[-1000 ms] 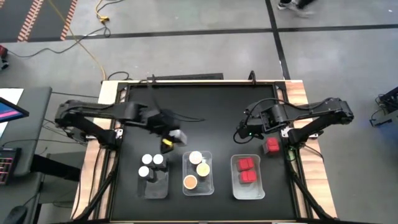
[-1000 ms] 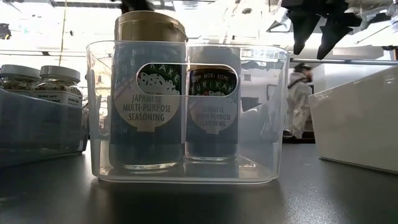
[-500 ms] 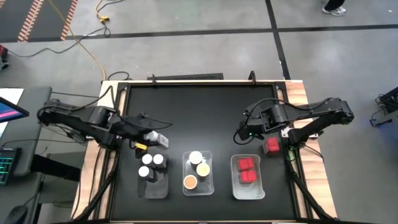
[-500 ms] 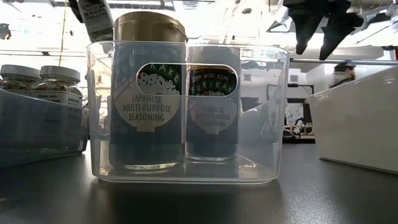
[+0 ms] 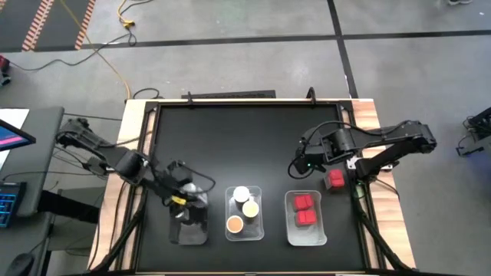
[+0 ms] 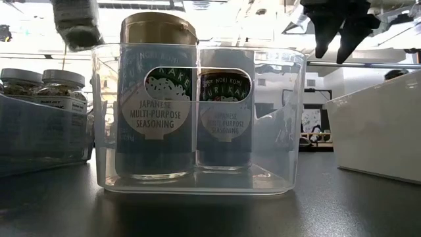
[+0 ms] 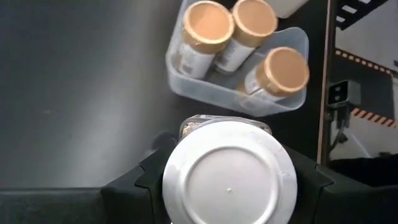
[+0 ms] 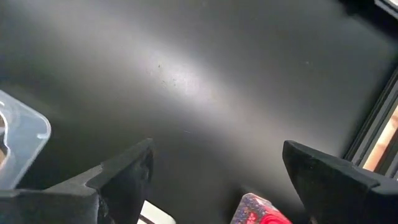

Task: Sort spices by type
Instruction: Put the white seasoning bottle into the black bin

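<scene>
One white-capped jar (image 7: pixel 229 179) hangs upright, clamped in the left gripper (image 5: pixel 186 196) directly above the left tray (image 5: pixel 192 231); the right gripper (image 5: pixel 301 162), fingers apart, waits near the red-capped jar (image 5: pixel 335 180).

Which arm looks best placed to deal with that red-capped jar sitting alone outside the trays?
Probably the right. Its open hand hovers close beside the loose red-capped jar, while the left hand is busy holding a white-capped jar.

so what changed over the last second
The left gripper, jaws shut on a white-capped jar, swung from the table's middle back toward the left tray and now hangs over it. The right gripper stayed open above the mat, and the red-capped jar beside the right tray did not move.
</scene>
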